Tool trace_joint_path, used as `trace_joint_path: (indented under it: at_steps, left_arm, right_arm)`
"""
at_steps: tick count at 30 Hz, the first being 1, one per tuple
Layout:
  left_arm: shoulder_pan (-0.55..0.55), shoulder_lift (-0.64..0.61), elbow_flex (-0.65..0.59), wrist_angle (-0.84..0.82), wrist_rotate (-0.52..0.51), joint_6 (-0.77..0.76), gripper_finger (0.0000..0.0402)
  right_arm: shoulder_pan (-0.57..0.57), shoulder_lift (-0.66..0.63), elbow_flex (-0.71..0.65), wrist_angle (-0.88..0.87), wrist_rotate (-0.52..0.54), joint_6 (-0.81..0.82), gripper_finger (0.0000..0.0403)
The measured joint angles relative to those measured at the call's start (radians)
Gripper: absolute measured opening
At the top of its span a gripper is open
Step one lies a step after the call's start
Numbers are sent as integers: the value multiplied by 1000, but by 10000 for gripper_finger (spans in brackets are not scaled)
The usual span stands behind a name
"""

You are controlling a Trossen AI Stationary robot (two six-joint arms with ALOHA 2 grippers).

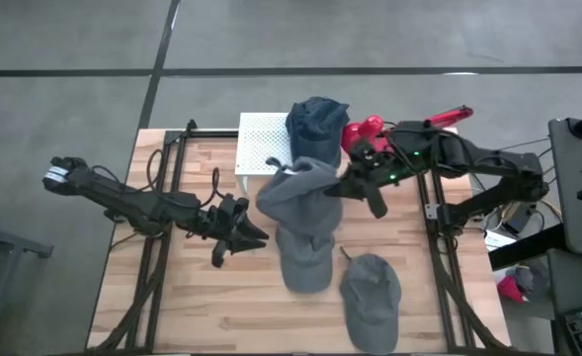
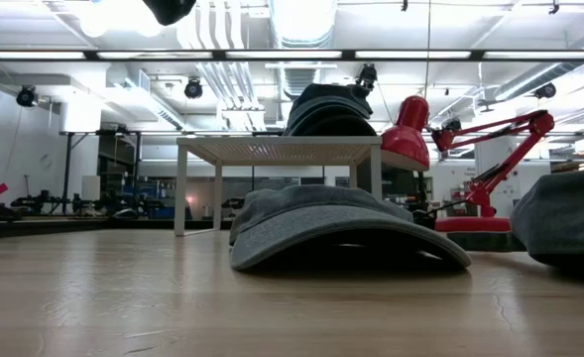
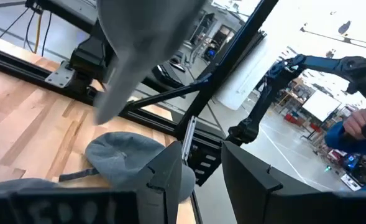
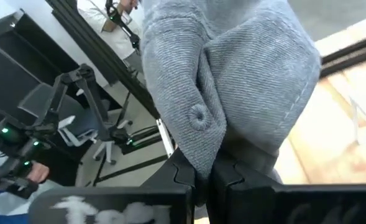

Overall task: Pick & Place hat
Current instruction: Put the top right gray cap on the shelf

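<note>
Grey cap point(image 4: 232, 81) fabric fills the right wrist view, pinched at its crown by the clenched right gripper point(image 1: 355, 186) and hanging beneath it, above the surface point(image 1: 192, 297). Only a fold is caught, so it could slip free, or its dangling brim could snag the white rack point(image 1: 261, 143) just beyond. Left gripper point(image 1: 246, 235) waits nearby, part-open and empty.

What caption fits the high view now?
Right tool lifts a grey hat above the table; left tool waits alongside.
</note>
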Motion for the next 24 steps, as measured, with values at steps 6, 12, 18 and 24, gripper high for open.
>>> trace_joint_path:
  at_steps: [6,12,18,24]
  left_arm:
    - [0,15,0,0,1,-2,115]
    - [1,53,-1,1,-3,6,115]
    - [2,94,-1,-3,-156,6,115]
    - [2,94,-1,24,-198,49,115]
  right_arm:
    - [1,80,56,10,0,-35,8]
    - [2,121,93,10,-1,-38,8]
    - [3,119,99,9,-1,-31,8]
    - [8,117,120,10,-3,-22,8]
